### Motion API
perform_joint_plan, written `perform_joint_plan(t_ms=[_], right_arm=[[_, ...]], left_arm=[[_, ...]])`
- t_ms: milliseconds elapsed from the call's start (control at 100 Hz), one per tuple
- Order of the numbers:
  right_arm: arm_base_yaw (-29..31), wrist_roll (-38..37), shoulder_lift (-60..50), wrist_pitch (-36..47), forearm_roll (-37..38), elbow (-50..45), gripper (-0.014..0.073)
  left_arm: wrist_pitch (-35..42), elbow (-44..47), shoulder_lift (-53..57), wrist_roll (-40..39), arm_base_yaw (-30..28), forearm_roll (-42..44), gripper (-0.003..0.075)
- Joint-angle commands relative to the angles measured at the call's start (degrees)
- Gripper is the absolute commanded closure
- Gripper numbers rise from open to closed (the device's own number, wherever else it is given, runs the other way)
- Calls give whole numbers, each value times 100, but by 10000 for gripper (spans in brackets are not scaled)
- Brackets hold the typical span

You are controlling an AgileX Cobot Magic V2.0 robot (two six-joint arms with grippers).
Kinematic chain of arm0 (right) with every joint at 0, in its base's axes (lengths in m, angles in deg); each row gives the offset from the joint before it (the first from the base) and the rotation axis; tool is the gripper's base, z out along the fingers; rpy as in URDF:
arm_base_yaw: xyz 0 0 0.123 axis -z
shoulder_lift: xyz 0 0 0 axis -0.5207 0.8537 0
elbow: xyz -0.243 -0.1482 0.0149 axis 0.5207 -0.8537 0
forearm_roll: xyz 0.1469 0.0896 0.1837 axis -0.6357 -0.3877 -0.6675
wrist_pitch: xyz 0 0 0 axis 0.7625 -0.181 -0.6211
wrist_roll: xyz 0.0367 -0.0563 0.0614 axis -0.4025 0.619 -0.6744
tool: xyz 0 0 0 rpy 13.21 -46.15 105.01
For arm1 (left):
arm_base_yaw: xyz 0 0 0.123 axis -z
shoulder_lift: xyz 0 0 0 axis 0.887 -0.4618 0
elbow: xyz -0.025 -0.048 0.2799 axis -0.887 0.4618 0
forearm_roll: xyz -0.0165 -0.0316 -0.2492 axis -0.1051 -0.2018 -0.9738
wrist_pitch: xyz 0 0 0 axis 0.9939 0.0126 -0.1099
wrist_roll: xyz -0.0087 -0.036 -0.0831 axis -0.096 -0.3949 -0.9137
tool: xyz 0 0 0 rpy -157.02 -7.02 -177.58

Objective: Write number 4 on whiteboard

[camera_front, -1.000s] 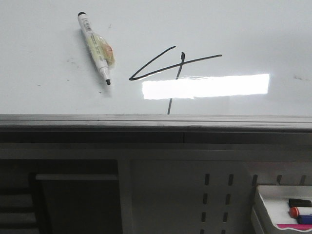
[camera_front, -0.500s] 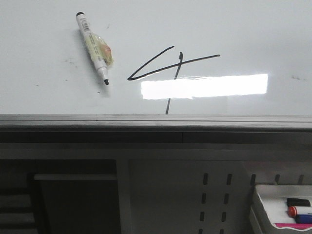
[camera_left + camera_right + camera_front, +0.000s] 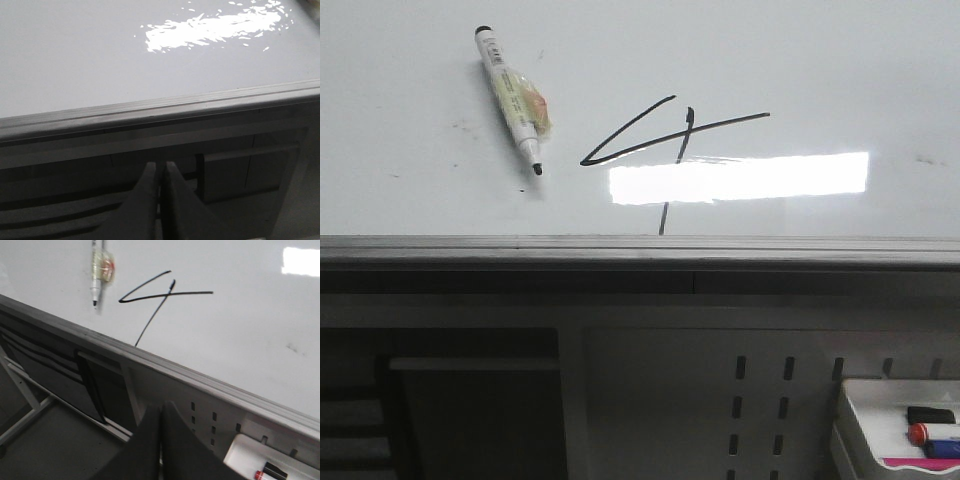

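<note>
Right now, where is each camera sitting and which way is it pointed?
Front view: fixed, facing forward over the whiteboard, seeing the number 4 and the marker; no robot parts show.
Left wrist view: on the left arm below the board's grey edge, facing bare board and glare; the left end effector shows, shut.
Right wrist view: on the right arm, angled down at the board; the right end effector shows, shut.
Front and right wrist views share the 4 and marker.

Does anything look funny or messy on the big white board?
Yes. The marker lies loose on the whiteboard, uncapped, its bare tip touching the surface. The number 4 is slanted and stretched wide, and its upright stroke runs down to the board's grey edge.
</note>
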Motion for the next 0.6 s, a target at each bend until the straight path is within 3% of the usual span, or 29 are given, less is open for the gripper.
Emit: perform_joint_plan(t_ms=[0, 90, 230, 480, 590], right_arm=[[884, 1447, 76, 819, -1168, 11, 638], [1900, 2684, 55, 1817, -2195, -385, 638], [2881, 2761, 2, 2929, -2167, -1154, 638], [3271, 2740, -889, 2853, -2167, -2226, 638], [3309, 2740, -1455, 1794, -2141, -2207, 638]], left_arm=[[298, 192, 140, -58, -14, -41, 741], [298, 192, 140, -58, -14, -41, 741], [298, 192, 140, -58, -14, -41, 741], [298, 192, 140, -58, -14, -41, 741], [298, 192, 140, -58, -14, -41, 741]])
